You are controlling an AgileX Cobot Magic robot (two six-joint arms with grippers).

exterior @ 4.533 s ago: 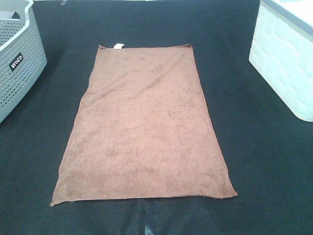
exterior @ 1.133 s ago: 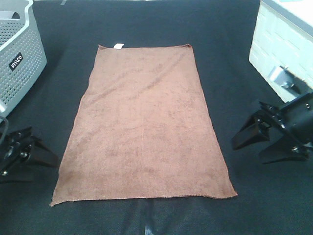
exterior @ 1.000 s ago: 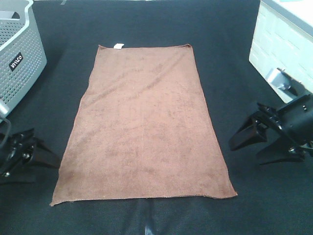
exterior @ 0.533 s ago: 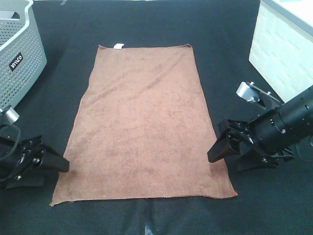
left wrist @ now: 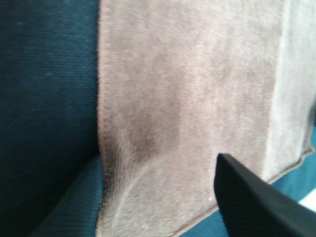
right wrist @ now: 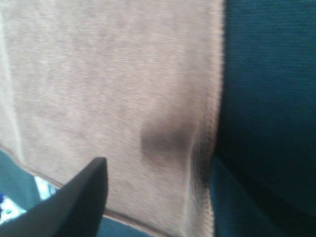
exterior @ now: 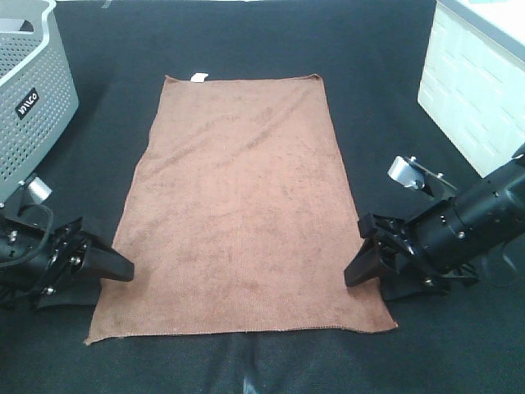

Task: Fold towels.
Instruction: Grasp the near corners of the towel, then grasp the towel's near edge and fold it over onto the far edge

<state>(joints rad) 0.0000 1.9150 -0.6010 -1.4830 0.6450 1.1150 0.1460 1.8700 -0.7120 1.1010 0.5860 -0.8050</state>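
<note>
Grey basket (exterior: 33, 107): stands at 10 o'clock on the black mat (exterior: 377, 74), well apart from the work.

Left gripper (exterior: 111, 286): low at the towel's long edge, about 8 o'clock, pointing inward. Jaws spread, nothing pinched. In the left wrist view one finger (left wrist: 252, 202) hangs over the cloth near the corner. Whether the other has gone under the hem cannot be told. Judged purpose: to straddle the edge before nipping it.

Towel (exterior: 238, 205): reddish-brown, flat and unfolded at centre, long axis running 12 to 6. White tag (exterior: 198, 78) on the 12 o'clock hem.

Right gripper (exterior: 367, 283): mirrors the left at 4 o'clock, jaws apart, tips at the hem. One finger (right wrist: 74, 202) shows above the cloth. No grip seen.

White bin (exterior: 480, 98): at 2 o'clock, clear of the arm.

Assessment: folding not begun. The matched placement suits lifting the near end toward 12 o'clock.
</note>
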